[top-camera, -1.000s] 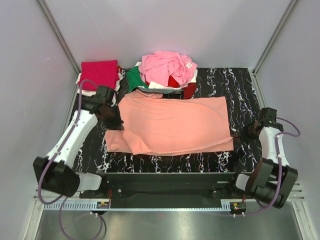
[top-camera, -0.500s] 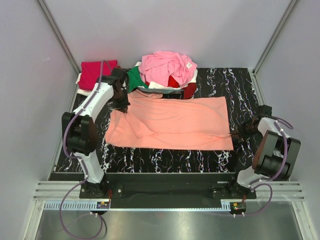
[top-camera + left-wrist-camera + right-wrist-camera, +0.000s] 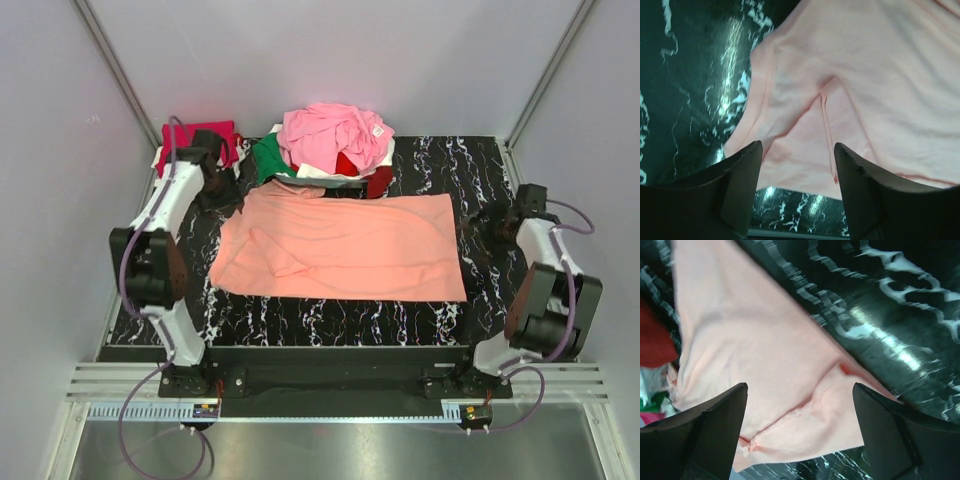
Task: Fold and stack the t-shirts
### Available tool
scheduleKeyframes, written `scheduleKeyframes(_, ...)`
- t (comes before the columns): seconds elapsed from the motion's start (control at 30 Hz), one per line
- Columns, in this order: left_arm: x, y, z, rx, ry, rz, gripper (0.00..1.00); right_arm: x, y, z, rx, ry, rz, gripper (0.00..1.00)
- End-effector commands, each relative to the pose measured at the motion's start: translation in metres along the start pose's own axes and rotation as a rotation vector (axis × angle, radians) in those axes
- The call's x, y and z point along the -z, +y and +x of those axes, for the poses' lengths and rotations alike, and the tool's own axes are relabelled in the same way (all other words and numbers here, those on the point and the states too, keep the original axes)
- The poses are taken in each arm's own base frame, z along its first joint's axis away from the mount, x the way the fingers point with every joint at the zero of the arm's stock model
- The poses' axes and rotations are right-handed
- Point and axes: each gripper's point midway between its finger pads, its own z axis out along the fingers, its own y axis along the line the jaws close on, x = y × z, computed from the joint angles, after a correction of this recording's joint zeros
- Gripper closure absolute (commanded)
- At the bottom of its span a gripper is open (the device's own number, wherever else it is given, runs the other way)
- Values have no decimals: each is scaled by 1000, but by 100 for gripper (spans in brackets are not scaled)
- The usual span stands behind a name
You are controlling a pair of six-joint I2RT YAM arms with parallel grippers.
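**Clerk:** Item one, the piece being worked?

**Keeper:** One salmon-orange cotton short-sleeved t-shirt (image 3: 345, 245). It is spread flat and lengthwise across the middle of the black white-veined marble-patterned mat (image 3: 330, 320). Its left end shows a folded-in sleeve and a diagonal crease. Its far edge touches the heap behind it.

**Clerk:** The heap?

**Keeper:** Unfolded shirts at the back centre of the mat. A crumpled light pink shirt (image 3: 330, 135) lies on top, a green shirt (image 3: 268, 157) to the left, and a red shirt (image 3: 352, 163) and a white shirt (image 3: 322, 173) underneath. Separately, a folded crimson-magenta shirt (image 3: 228, 132) sits at the far left corner, partly hidden by the left arm.

**Clerk:** Claws?

**Keeper:** The left gripper (image 3: 797, 155) has its fingers apart with nothing between them. It sits at the far left corner of the salmon shirt, and its camera looks down on the sleeve and hem. The right gripper (image 3: 799, 390) is spread wide and also empty. It sits beside the shirt's right end, with the corner of the cloth and bare mat below it.

**Clerk:** Contact with the cloth?

**Keeper:** Neither appears to touch it, though the wrist views are too close to be sure.
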Motion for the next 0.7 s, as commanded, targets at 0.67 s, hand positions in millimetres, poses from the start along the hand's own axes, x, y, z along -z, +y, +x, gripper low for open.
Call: scheduleKeyframes(0.67, -37, 46, 166, 417, 43, 199, 51, 0, 206, 442, 1561, 244, -358, 27)
